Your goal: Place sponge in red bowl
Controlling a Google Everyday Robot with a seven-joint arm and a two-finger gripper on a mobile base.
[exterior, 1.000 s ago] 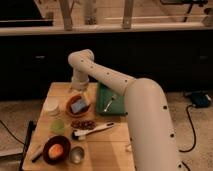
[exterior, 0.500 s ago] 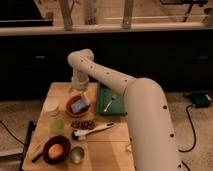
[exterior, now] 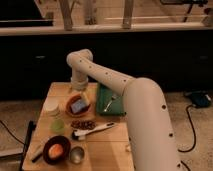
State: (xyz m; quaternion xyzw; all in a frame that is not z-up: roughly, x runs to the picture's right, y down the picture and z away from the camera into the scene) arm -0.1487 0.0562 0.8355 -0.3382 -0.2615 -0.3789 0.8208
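Observation:
The blue-grey sponge [exterior: 79, 105] lies inside the shallow orange-red bowl [exterior: 70, 107] on the left part of the wooden table [exterior: 107, 145]. My white arm reaches from the lower right over the table. My gripper [exterior: 80, 91] hangs under the arm's far end, just above the back rim of the red bowl and the sponge. Its fingertips are hidden among the bowl's rim and the arm.
A green tray [exterior: 103, 102] with a utensil lies right of the bowl. A white cup [exterior: 51, 107] and a green cup [exterior: 57, 125] stand left. A dark pile [exterior: 82, 123], a white-handled brush [exterior: 92, 130], a brown-red bowl with an orange thing [exterior: 56, 149] and a metal cup [exterior: 76, 154] are in front.

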